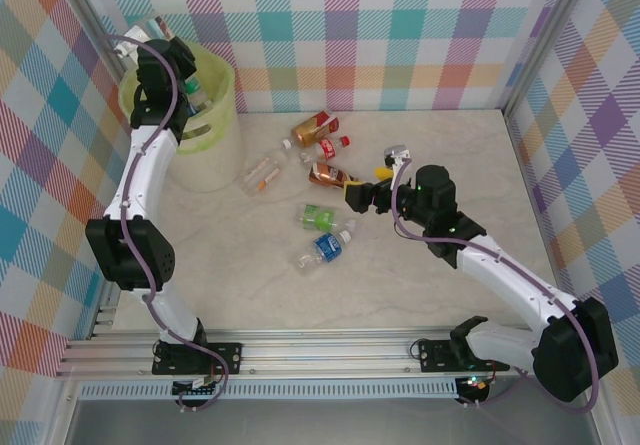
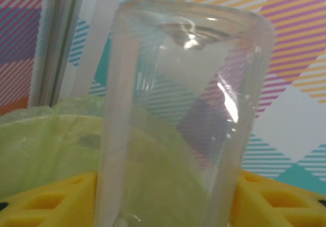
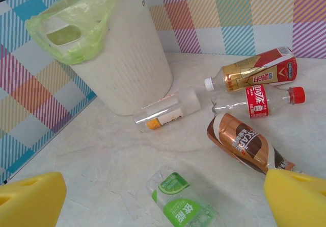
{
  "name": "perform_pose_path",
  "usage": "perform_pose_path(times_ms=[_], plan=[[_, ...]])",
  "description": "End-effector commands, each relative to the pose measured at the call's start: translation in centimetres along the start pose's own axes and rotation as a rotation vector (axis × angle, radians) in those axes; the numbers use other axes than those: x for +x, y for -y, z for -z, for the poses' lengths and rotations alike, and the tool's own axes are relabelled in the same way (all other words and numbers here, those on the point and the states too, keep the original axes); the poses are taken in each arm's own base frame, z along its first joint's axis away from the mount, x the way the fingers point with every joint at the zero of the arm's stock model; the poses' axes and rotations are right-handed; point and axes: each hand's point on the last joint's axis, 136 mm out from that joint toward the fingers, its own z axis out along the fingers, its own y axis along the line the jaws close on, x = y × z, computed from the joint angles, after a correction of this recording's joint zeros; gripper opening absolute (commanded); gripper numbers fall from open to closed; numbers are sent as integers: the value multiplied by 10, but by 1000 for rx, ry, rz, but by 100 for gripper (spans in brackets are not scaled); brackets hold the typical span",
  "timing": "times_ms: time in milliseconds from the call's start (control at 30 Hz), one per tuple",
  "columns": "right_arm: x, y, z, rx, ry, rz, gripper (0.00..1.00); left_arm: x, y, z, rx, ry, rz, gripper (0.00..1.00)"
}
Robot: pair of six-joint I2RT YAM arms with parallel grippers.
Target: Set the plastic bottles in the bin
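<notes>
My left gripper point(image 1: 140, 47) is up over the yellow-green bin point(image 1: 215, 125), opening around a clear plastic bottle point(image 2: 178, 109) that stands between its yellow fingers point(image 2: 46, 201), base upward. The bin's green liner point(image 2: 35, 145) lies just beyond. Bottles point(image 1: 195, 95) lie inside the bin. My right gripper point(image 1: 358, 195) hangs open above the table with nothing in it. Below it lie a green-label bottle point(image 3: 183, 206) and a brown one point(image 3: 244, 143). Further off are a red-label bottle point(image 3: 260, 102), a gold and red one point(image 3: 260, 71) and an orange-label one point(image 3: 165, 112) by the bin point(image 3: 122, 58).
A blue-label bottle point(image 1: 325, 248) lies nearest the arm bases, just below the green one point(image 1: 315, 215). Checked walls close the table at the back and on both sides. The bin stands in the far left corner.
</notes>
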Motion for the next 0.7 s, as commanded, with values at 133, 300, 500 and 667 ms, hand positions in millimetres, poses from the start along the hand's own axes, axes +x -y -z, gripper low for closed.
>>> perform_pose_path(times_ms=[133,300,500,667], plan=[[4,0,-3,-5,-9,-3,100,33,17,3,76,-228,67,82],[5,0,-8,-10,-18,-8,100,26,23,17,113,-230,77,92],[9,3,-13,-5,-32,-11,100,16,34,35,186,-235,90,97],[16,6,-19,-1,-63,2,100,18,50,51,283,-276,111,100]])
